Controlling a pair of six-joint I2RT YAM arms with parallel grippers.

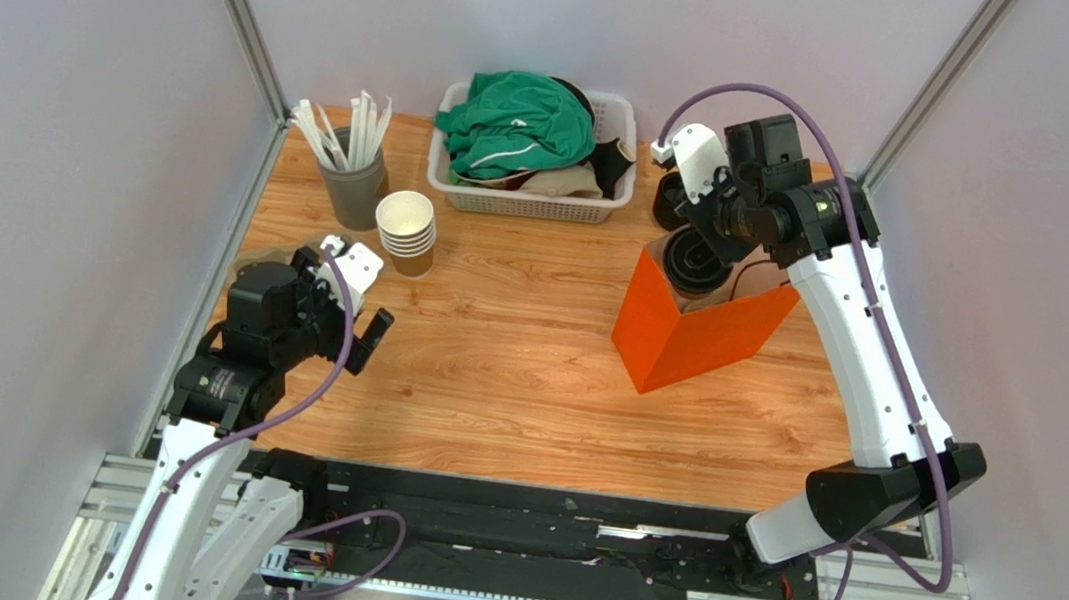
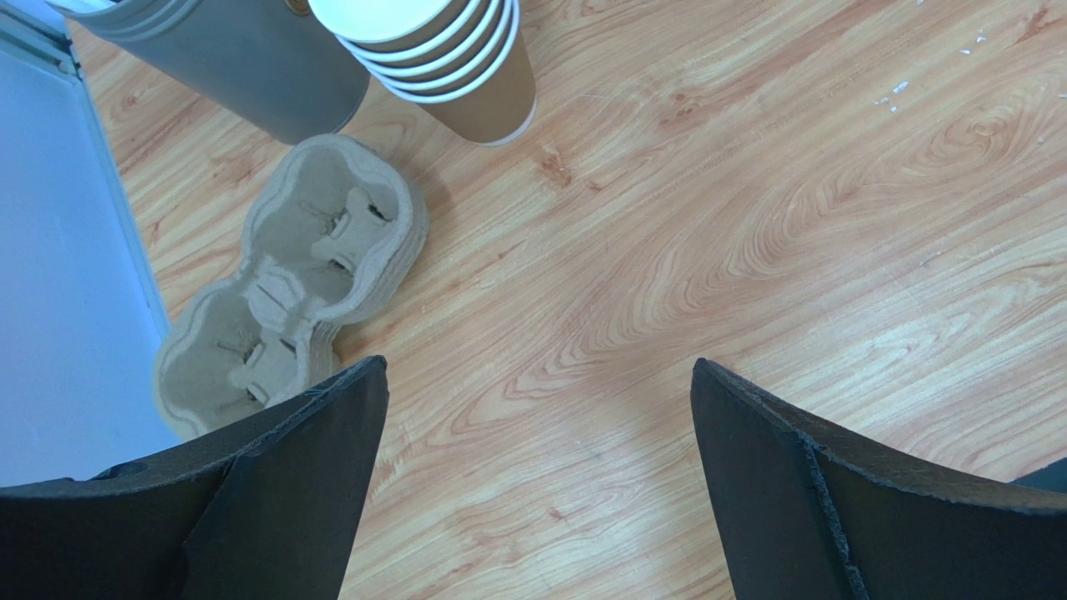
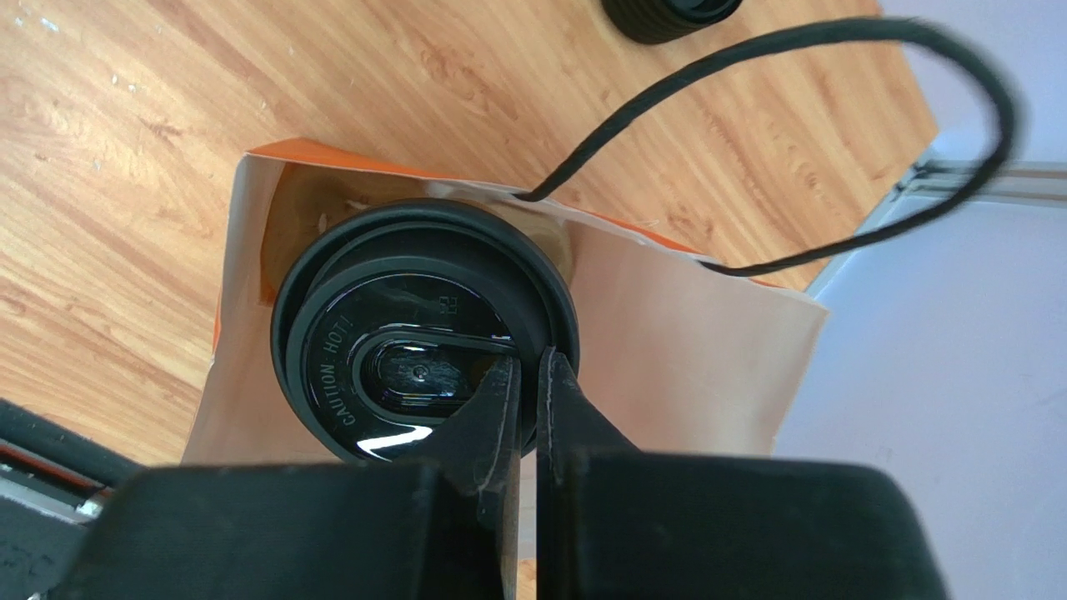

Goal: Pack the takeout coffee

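Takeout coffee [image 3: 420,363] sits in the open mouth of the orange paper bag [image 1: 687,340], upper right of my overhead view, its black lid about level with the bag's top edge. On the right wrist view I see the right jaws pinched almost together on the lid's rim. The left jaws stand wide apart with nothing between them, over bare tabletop [image 1: 517,374] at the left of the overhead view. My left wrist view shows a pulp cup carrier [image 2: 294,281] at left and the stack of lidless cups [image 2: 451,50] at the top edge.
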